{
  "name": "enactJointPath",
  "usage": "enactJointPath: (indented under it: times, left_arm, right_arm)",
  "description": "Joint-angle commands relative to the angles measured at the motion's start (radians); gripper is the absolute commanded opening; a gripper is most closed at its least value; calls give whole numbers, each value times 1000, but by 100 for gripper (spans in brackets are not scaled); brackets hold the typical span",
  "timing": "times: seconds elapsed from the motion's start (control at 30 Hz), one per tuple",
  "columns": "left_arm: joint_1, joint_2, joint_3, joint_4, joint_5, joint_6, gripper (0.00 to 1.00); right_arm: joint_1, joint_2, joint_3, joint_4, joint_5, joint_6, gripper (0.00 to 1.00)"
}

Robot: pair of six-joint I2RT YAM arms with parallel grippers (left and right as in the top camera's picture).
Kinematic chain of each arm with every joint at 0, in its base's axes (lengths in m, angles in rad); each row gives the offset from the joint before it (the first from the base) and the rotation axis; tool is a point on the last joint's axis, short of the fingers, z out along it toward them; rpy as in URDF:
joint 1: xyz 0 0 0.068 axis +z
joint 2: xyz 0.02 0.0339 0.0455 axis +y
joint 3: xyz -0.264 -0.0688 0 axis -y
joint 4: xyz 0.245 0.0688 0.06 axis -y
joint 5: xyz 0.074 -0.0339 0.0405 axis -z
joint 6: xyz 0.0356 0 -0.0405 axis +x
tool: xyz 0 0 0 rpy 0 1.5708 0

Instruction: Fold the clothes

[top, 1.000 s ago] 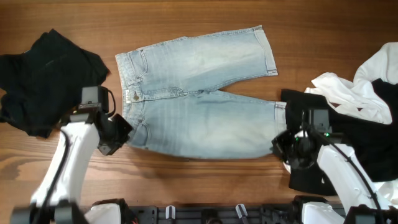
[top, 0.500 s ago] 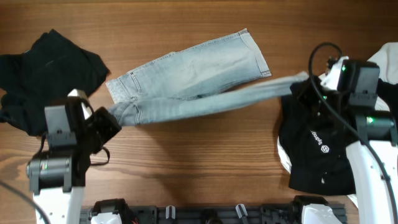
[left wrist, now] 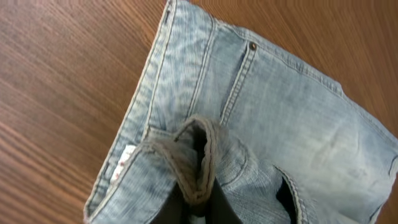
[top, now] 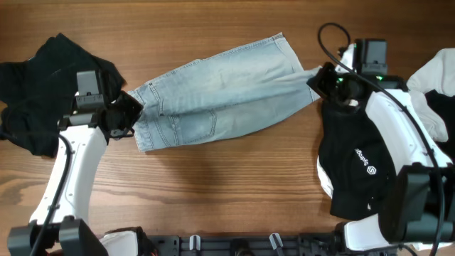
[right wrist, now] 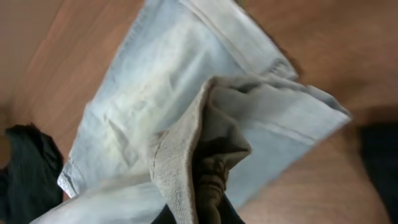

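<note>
The light-blue denim jeans [top: 213, 96] lie doubled leg over leg on the brown wooden table [top: 234, 178], long axis left to right, tilting far at the right; the left gripper [top: 128, 115] pinches the waistband end, the right gripper [top: 320, 77] pinches the upper leg's hem

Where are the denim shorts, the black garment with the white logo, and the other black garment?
denim shorts [top: 220, 89], overhead view, middle of the upper leg.
black logo garment [top: 348, 185], overhead view, cloth below-left of the logo.
left black garment [top: 35, 85], overhead view, crumpled middle.

Bright even light, soft shadows, right wrist view blurred
</note>
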Motion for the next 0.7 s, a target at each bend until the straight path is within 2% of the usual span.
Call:
enactJointPath:
  times: [0.0, 0.03, 0.17, 0.27, 0.4, 0.5, 0.67]
  left_arm:
    - [12, 30, 14, 39, -27, -19, 4]
    - [12, 34, 14, 55, -27, -19, 4]
    - [12, 45, 14, 99, -27, -19, 4]
    - [12, 46, 14, 104, -27, -11, 4]
    - [12, 46, 14, 133, -35, -8, 4]
    - [12, 49, 14, 135, -88, -13, 4]
    - [12, 76, 14, 210, -148, -42, 4]
  right_arm:
    - [61, 41, 63, 15, 58, 27, 9]
    - [76, 47, 70, 15, 101, 36, 9]
    - [123, 48, 108, 14, 286, -6, 21]
    - [132, 49, 117, 23, 317, 6, 24]
    - [133, 82, 117, 89, 297, 8, 21]
    - [135, 138, 117, 166, 240, 10, 5]
    - [158, 250, 117, 425, 186, 29, 8]
